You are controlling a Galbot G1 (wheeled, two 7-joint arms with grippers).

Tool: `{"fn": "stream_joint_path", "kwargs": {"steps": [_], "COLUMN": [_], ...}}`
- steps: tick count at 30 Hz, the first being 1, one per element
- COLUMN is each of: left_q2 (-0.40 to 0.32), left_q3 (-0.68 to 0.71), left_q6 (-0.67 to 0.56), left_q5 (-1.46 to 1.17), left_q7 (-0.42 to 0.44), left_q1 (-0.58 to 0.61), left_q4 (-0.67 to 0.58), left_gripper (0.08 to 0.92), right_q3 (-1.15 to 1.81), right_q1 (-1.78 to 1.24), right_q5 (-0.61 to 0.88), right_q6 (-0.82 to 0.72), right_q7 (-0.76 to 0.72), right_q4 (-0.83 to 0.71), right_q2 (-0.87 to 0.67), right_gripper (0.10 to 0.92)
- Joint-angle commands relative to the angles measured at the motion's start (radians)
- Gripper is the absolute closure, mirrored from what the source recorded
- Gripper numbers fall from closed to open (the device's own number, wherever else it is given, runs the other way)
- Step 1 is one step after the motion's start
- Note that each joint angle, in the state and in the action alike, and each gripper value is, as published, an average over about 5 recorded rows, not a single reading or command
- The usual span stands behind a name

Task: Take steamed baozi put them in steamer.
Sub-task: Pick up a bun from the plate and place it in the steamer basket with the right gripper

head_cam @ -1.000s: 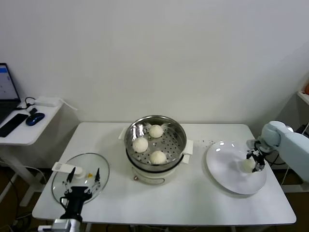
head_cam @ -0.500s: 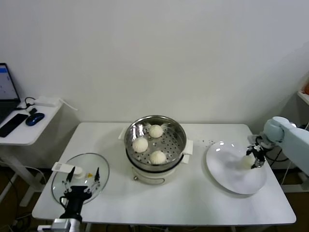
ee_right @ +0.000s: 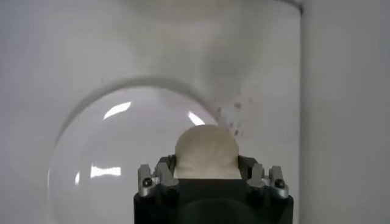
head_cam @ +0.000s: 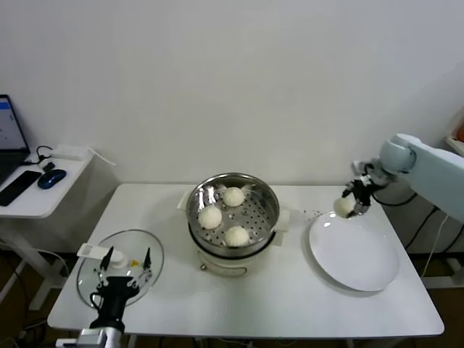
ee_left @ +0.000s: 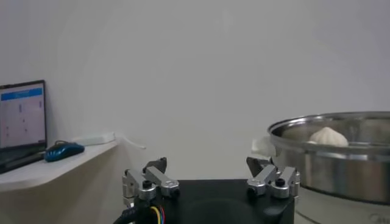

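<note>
1. The right tool (head_cam: 351,204) hangs in the air above the far left edge of the white plate (head_cam: 355,254), its fingers pinching a steamed baozi (head_cam: 343,206).
2. From the right wrist camera, that same bun (ee_right: 206,152) sits wedged between the fingers, with the plate's glossy surface (ee_right: 116,158) spread out below it.
3. The held bun is clear of the plate and hangs over the plate's far edge, off to the steamer's right.
4. Three more steamed baozi rest on the perforated floor of the steamer: one at the back (head_cam: 233,196), one on the left (head_cam: 210,217), one at the front (head_cam: 237,235).
5. The steamer stands on its white cooker base (head_cam: 232,262) in the middle of the tabletop (head_cam: 290,304).
6. The left tool (head_cam: 125,263) is held high at the near left, over the glass lid (head_cam: 145,250) lying on the tabletop, its fingers spread apart and holding nothing.
7. In the left wrist camera, the spread fingers (ee_left: 151,181) frame the bare room wall, with the steamer off to their right and one bun (ee_left: 328,137) showing over the rim.
</note>
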Motion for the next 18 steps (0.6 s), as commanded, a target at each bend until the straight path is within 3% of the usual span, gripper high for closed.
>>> {"fn": "stream_joint_path", "kwargs": {"steps": [1, 9, 18], "left_q2": [-0.006, -0.014, -0.011], "left_q3": [0.036, 0.066, 0.081], "left_q6": [0.005, 0.014, 0.01], "left_q5": [0.031, 0.05, 0.064], "left_q7": [-0.001, -0.003, -0.003], "left_q1": [-0.01, -0.033, -0.031], "left_q4": [-0.02, -0.029, -0.022], "left_gripper": [0.177, 0.177, 0.177], "right_q3": [-0.363, -0.429, -0.43], "right_q1": [0.366, 0.401, 0.33], "right_q5": [0.444, 0.575, 0.587], "right_q6": [-0.1, -0.125, -0.152], "right_q7": [0.036, 0.058, 0.101], "right_q4": [0.065, 0.06, 0.048], "right_q2": [0.237, 0.375, 0.46], "right_gripper": [0.355, 0.355, 0.355]}}
